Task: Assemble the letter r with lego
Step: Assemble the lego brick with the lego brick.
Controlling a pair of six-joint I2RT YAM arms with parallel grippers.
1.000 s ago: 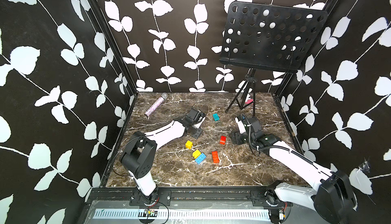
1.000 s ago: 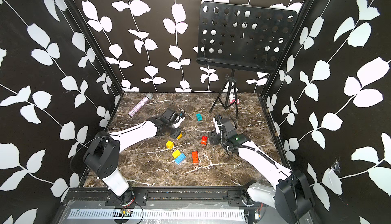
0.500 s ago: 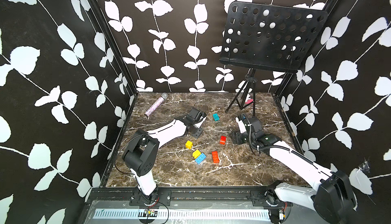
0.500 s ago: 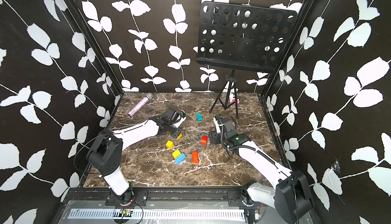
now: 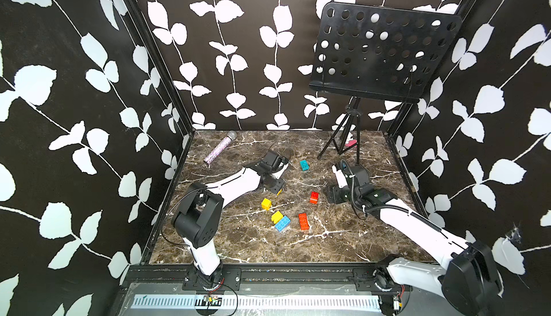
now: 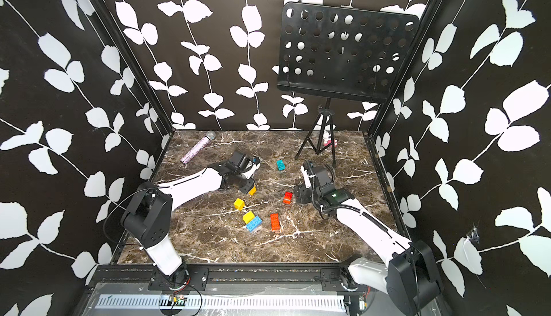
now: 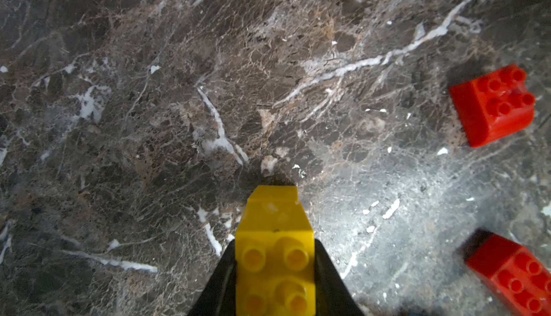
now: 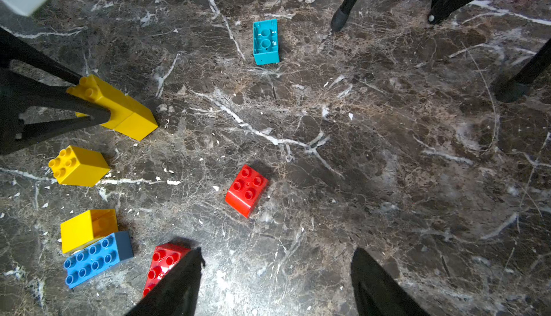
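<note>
My left gripper (image 7: 274, 243) is shut on a yellow lego piece (image 7: 275, 240), two yellow bricks joined end to end (image 8: 119, 108), whose far end reaches down to the marble. In both top views it shows as a yellow tip (image 5: 279, 192) (image 6: 252, 191) under the left gripper (image 5: 275, 187). My right gripper (image 8: 274, 281) is open and holds nothing, hovering beside a small red brick (image 8: 247, 189) (image 5: 313, 197). Loose on the floor lie a yellow brick (image 5: 266, 204), another yellow brick (image 5: 276, 216) touching a blue one (image 5: 282, 223), a long red brick (image 5: 303, 221) and a teal brick (image 5: 304, 165) lying upside down.
A glittery purple microphone (image 5: 219, 151) lies at the back left. A black music stand on a tripod (image 5: 346, 141) stands at the back right, with a pink object (image 5: 351, 143) behind its legs. Patterned walls close in three sides of the marble floor (image 5: 253, 249).
The left arm's elbow has edged slightly to the right while its gripper keeps the yellow piece almost in place. The right arm has not moved.
</note>
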